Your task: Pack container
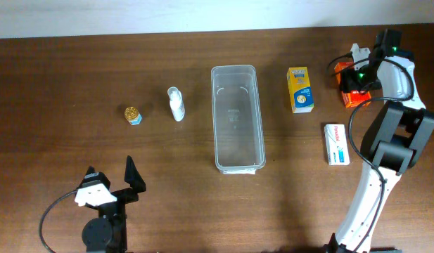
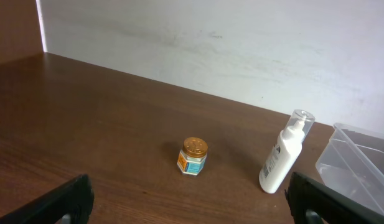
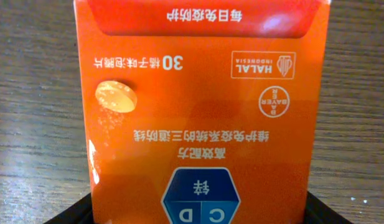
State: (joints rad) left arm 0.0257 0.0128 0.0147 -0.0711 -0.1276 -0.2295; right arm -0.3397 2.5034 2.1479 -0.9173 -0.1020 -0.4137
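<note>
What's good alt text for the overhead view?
An empty clear container lies mid-table. The right gripper is at an orange box, past a yellow box and a white box; on the other side are a white pump bottle and a small gold-lidded jar, with the left gripper open nearer the edge.

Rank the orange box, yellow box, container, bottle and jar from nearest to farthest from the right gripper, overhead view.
1. The orange box, directly under the right gripper.
2. The yellow box, just left of it.
3. The container, mid-table.
4. The bottle, left of the container.
5. The jar, farthest left.
</note>
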